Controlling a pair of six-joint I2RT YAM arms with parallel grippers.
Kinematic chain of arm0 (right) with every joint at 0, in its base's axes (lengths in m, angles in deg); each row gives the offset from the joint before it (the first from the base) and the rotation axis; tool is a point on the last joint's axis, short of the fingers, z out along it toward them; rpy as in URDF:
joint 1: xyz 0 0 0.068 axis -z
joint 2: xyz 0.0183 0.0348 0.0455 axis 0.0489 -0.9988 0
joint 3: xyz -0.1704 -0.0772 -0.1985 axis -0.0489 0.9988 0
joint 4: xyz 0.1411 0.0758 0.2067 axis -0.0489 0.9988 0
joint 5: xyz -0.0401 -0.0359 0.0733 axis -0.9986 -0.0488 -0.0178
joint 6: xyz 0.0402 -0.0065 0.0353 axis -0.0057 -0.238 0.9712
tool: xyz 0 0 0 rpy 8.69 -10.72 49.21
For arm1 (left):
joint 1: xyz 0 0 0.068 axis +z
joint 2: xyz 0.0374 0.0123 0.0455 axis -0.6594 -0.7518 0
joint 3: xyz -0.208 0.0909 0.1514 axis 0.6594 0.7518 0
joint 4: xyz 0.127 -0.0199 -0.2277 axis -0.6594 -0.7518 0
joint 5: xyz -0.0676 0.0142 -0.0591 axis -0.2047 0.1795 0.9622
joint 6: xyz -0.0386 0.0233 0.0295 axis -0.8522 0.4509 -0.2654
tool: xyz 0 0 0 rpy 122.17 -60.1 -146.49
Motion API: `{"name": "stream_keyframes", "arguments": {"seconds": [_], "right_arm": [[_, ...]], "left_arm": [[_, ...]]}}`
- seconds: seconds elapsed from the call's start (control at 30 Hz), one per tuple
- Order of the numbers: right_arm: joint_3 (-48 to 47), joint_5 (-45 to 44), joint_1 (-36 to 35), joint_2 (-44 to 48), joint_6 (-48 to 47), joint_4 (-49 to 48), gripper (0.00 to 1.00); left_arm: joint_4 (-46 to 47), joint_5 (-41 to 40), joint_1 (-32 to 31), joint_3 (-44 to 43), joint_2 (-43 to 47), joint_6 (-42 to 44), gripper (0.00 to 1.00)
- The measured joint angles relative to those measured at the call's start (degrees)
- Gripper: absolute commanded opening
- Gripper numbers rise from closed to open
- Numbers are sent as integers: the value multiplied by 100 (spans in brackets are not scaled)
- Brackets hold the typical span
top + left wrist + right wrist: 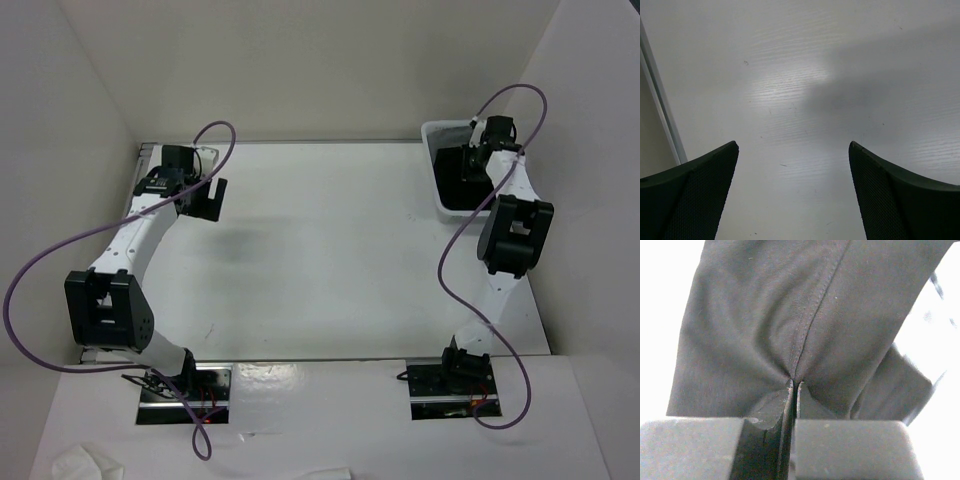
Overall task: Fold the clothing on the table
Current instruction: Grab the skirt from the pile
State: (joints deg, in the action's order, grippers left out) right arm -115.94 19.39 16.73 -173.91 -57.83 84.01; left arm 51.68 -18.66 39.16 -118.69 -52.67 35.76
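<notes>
Upper right, your right gripper (794,386) pinches dark cloth (765,325) in the basket (431,165); upper left, your left gripper (792,147) gapes over the table (330,250).

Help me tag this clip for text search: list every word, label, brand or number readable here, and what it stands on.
None can be read: no text shows on the table, the white basket, the dark clothing, the left gripper or the right gripper.

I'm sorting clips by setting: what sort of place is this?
Probably a robotics lab cell, not a home: a white table boxed in by white walls, with two cabled robot arms bolted at its near edge.
</notes>
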Motion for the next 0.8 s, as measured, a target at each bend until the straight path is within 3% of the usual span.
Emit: {"name": "stream_keyframes", "arguments": {"seconds": [0.13,0.43,0.67,0.8], "right_arm": [[334,48,0,417,-85,-42,0],[426,262,33,603,-76,-13,0],[-1252,667,24,702,179,313,0],[-1727,748,-114,1263,234,313,0]], "left_arm": [[0,33,0,22,0,9,89],[20,59,0,92,55,118,89],[35,52,0,125,144,136,89],[24,46,0,177,251,138,89]]}}
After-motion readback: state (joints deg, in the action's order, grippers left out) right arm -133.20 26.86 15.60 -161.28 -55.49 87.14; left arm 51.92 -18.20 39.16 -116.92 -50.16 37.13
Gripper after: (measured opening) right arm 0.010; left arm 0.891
